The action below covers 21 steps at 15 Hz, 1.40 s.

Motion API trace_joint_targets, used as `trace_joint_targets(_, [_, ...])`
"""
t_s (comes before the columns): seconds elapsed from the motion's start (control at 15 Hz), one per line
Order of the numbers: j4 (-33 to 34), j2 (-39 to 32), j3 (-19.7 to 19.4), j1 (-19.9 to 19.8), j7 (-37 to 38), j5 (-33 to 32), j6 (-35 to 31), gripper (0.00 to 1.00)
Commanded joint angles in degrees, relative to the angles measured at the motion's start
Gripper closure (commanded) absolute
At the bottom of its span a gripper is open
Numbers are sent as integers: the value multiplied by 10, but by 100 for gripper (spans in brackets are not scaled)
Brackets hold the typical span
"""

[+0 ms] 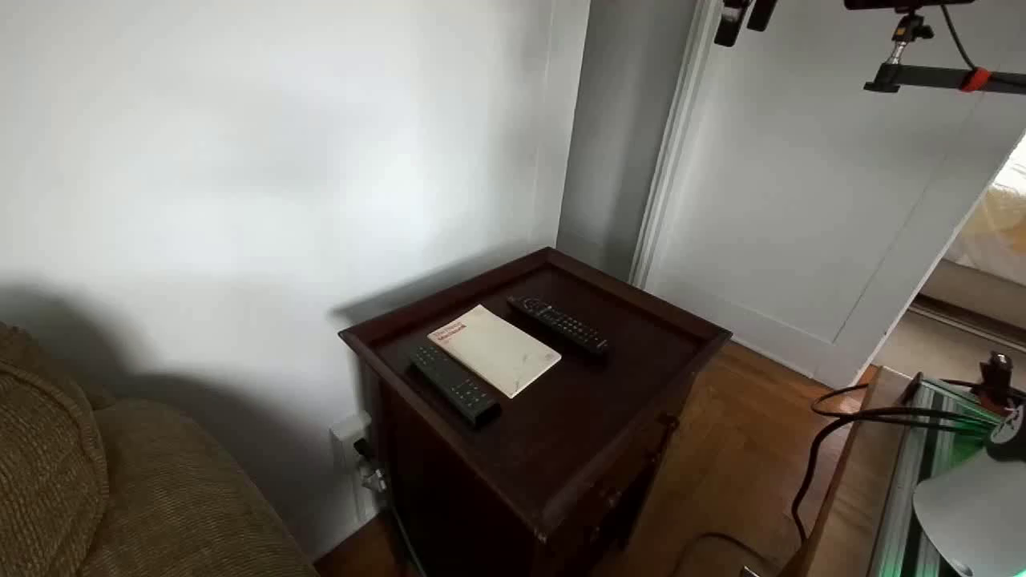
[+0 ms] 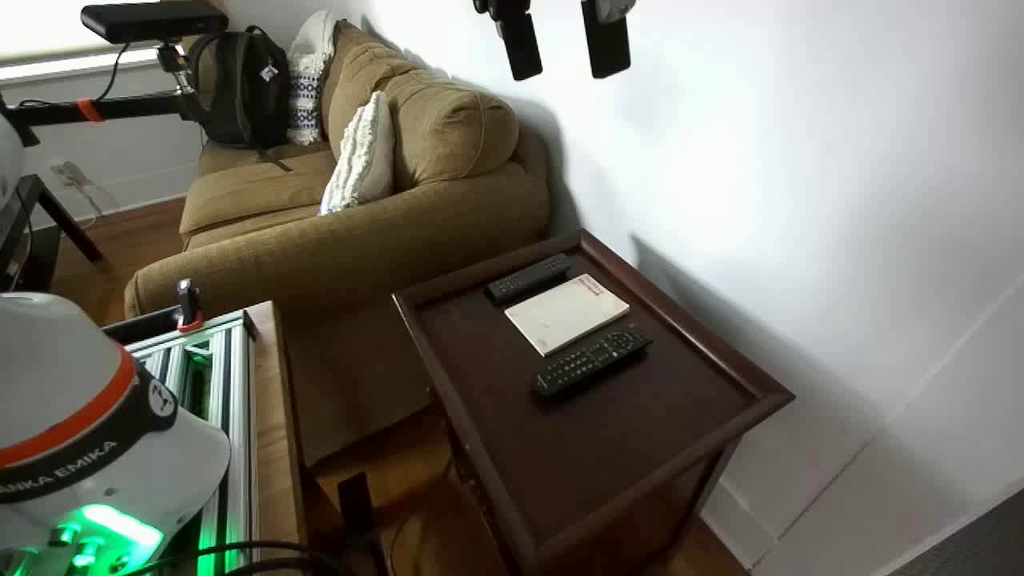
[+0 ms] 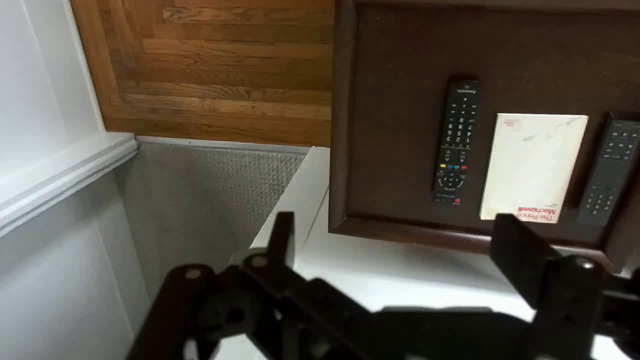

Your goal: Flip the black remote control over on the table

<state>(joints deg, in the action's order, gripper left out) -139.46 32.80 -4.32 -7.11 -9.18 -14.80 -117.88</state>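
The Panasonic remote (image 3: 455, 142) lay buttons-up on the table (image 2: 600, 456), and so did the other remote (image 3: 611, 167), both pretty much black, so I honestly couldn't tell which one the task meant. The book (image 3: 535, 165) (The Prince, red title) sat flat between them, really close to each but with a slim gap either side: in the wrist view it had the Panasonic to its left and the other one to its right. The gripper (image 2: 570, 74) hung up high, well apart from the table, fingers (image 2: 524, 56) spread wide with nothing in its grasp. In an exterior view the couch (image 2: 336, 248) was far left, just beyond the table, with a backpack (image 2: 240, 88) and two pale pillows (image 2: 362, 160) on it. The robot base (image 2: 112, 472), lit green, was near left, a camera (image 2: 152, 22) showing above it, and the white wall (image 2: 760, 160) ran along the table's far right side.
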Motion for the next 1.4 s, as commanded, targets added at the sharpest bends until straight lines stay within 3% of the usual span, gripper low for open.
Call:
trace_joint_targets(0.0, [1,0,-4,6,2,-3,2,0])
trace_joint_targets(1.07, [1,0,-4,6,2,-3,2,0])
trace_joint_targets(1.33, [4,-68,-89,24,-83,82,-40,0])
